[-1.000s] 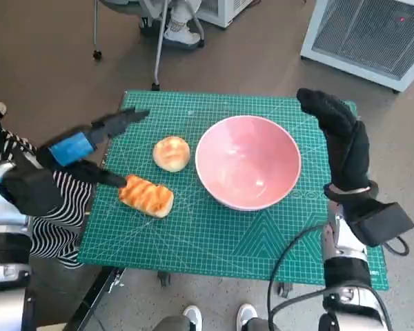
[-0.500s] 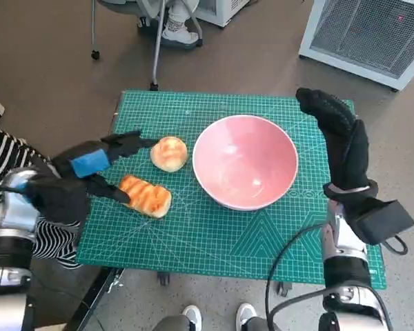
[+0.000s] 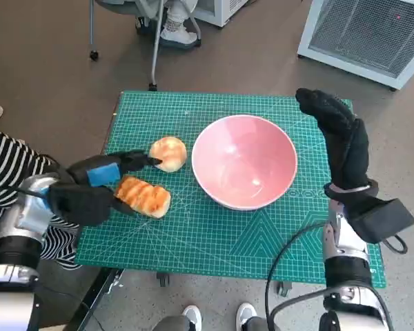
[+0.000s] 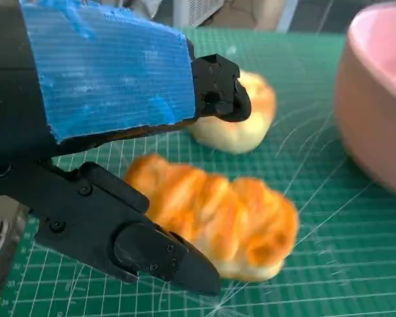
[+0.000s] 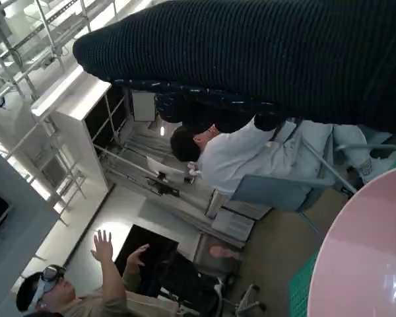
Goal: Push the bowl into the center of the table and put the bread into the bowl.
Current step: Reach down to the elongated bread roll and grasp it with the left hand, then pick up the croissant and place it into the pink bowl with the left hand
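Observation:
A pink bowl (image 3: 244, 161) stands near the middle of the green cutting mat (image 3: 214, 234), slightly right. Two breads lie left of it: a round bun (image 3: 169, 152) and a long glazed loaf (image 3: 145, 196). My left hand (image 3: 96, 185) is low over the loaf, one finger above it reaching to the bun, another below beside the loaf; its fingers are spread and it holds nothing. In the left wrist view the loaf (image 4: 218, 221) sits between the black fingers (image 4: 145, 247), with the bun (image 4: 241, 119) and bowl wall (image 4: 376, 105) beyond. My right hand (image 3: 341, 141) is raised upright at the bowl's right side, holding nothing.
The mat covers the small table. A person in a striped garment (image 3: 14, 165) is at the left edge, chair legs and feet (image 3: 172, 27) stand beyond the table, and a white grille unit (image 3: 372, 34) is at the back right. People (image 5: 244, 155) show in the right wrist view.
My left hand has dropped and moved right, closing in around the long loaf. The right hand and the bowl have stayed where they were.

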Robot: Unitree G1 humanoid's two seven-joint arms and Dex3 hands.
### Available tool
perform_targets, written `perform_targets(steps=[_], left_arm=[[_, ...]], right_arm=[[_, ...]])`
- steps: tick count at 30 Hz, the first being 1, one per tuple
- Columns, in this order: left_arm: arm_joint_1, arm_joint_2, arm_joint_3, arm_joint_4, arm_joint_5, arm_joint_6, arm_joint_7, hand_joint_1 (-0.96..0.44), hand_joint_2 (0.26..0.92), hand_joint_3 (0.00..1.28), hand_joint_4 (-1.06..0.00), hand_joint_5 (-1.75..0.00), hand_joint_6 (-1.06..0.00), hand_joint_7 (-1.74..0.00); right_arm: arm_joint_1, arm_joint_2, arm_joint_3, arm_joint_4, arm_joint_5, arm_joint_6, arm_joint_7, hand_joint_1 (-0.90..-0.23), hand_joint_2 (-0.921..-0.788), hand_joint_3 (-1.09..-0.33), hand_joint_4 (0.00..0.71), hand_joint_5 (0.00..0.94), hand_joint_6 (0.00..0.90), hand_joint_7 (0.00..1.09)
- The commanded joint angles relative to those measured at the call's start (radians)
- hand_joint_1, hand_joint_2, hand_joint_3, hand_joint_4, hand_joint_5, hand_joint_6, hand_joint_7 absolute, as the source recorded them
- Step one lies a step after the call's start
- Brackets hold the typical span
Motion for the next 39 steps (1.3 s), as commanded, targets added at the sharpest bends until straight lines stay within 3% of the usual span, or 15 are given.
perform_targets(steps=[1, 11, 14, 17, 19, 22, 24, 27, 29, 32, 39], left_arm=[[-0.034, -0.022, -0.053, 0.065, 0.061, -0.013, 0.062, -0.53, 0.784, 0.00, -0.13, -0.02, -0.02, -0.52], [-0.078, -0.061, -0.143, 0.171, 0.147, 0.042, 0.130, -0.50, 0.765, 0.00, -0.18, -0.04, -0.03, -0.59], [-0.089, -0.092, -0.163, 0.222, 0.157, 0.068, 0.163, -0.41, 0.744, 0.00, -0.28, -0.09, -0.09, -0.66], [-0.090, -0.099, -0.174, 0.234, 0.159, 0.075, 0.190, -0.30, 0.741, 0.05, -0.30, -0.40, -0.18, -0.77], [-0.087, -0.099, -0.174, 0.232, 0.154, 0.072, 0.199, -0.25, 0.699, 0.18, -0.31, -0.62, -0.23, -0.85], [-0.083, -0.096, -0.164, 0.225, 0.135, 0.058, 0.193, -0.18, 0.543, 0.57, -0.38, -0.95, -0.32, -1.01], [-0.079, -0.091, -0.157, 0.214, 0.122, 0.045, 0.188, -0.16, 0.507, 0.67, -0.43, -1.06, -0.36, -1.07], [-0.073, -0.079, -0.149, 0.192, 0.102, 0.020, 0.185, -0.05, 0.695, 0.48, -0.58, -1.24, -0.45, -1.18], [-0.069, -0.069, -0.143, 0.171, 0.091, 0.002, 0.185, -0.03, 0.723, 0.46, -0.62, -1.29, -0.49, -1.20], [-0.061, -0.046, -0.122, 0.116, 0.059, -0.030, 0.164, -0.01, 0.685, 0.54, -0.66, -1.35, -0.53, -1.21], [-0.014, 0.001, -0.047, -0.067, -0.060, -0.080, 0.083, 0.00, 0.663, 0.58, -0.67, -1.37, -0.55, -1.22]], right_arm=[[0.014, -0.011, 0.000, 0.000, 0.013, 0.015, 0.009, -0.755, -0.921, -0.760, 0.149, 0.004, 0.122, 0.32], [0.020, -0.018, 0.001, -0.010, 0.017, 0.018, 0.013, -0.757, -0.921, -0.757, 0.151, 0.004, 0.116, 0.33], [0.024, -0.020, 0.001, -0.019, 0.020, 0.023, 0.018, -0.758, -0.921, -0.757, 0.151, 0.003, 0.112, 0.34], [0.026, -0.020, 0.000, -0.023, 0.023, 0.026, 0.021, -0.757, -0.921, -0.757, 0.152, 0.003, 0.110, 0.34], [0.028, -0.021, 0.000, -0.027, 0.023, 0.027, 0.021, -0.756, -0.921, -0.756, 0.152, 0.003, 0.109, 0.34], [0.029, -0.022, 0.001, -0.031, 0.025, 0.031, 0.021, -0.753, -0.921, -0.756, 0.152, 0.003, 0.107, 0.35], [0.031, -0.023, 0.001, -0.033, 0.026, 0.032, 0.021, -0.753, -0.921, -0.756, 0.152, 0.003, 0.106, 0.35], [0.032, -0.024, 0.002, -0.036, 0.028, 0.034, 0.021, -0.751, -0.921, -0.755, 0.152, 0.003, 0.104, 0.35], [0.033, -0.025, 0.004, -0.037, 0.029, 0.035, 0.021, -0.751, -0.921, -0.755, 0.152, 0.003, 0.103, 0.36], [0.036, -0.026, 0.005, -0.039, 0.032, 0.037, 0.022, -0.751, -0.921, -0.755, 0.152, 0.002, 0.102, 0.36], [0.040, -0.029, 0.004, -0.045, 0.036, 0.041, 0.025, -0.738, -0.921, -0.755, 0.152, 0.002, 0.097, 0.37]])
